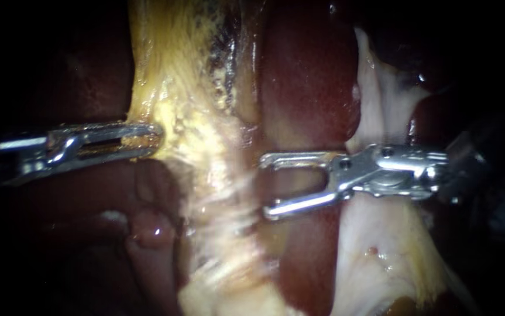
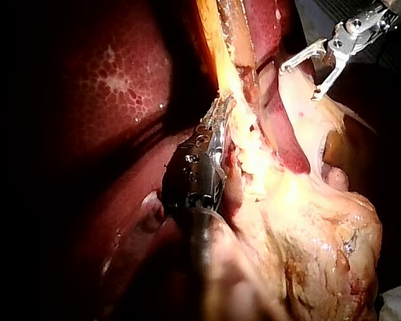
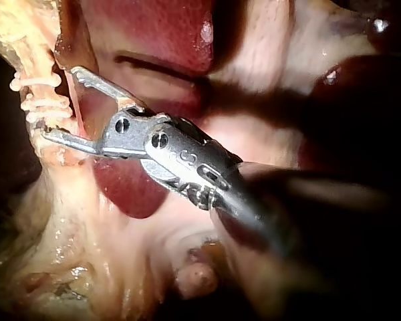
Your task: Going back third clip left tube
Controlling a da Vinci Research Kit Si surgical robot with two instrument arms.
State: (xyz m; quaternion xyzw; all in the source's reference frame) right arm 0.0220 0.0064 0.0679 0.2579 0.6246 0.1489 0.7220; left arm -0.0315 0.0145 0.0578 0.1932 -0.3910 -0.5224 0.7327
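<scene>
The left tube point(image 1: 202, 140), pale yellow, is seen in the middle, and white clips point(image 3: 40, 81) are set across it. The jaws of the left instrument point(image 1: 147, 140) are clamped on its 9 o'clock edge. The jaws of the right instrument point(image 1: 267, 186) are held wide apart at its 3 o'clock side, just beside the clips, and nothing is gripped.
</scene>
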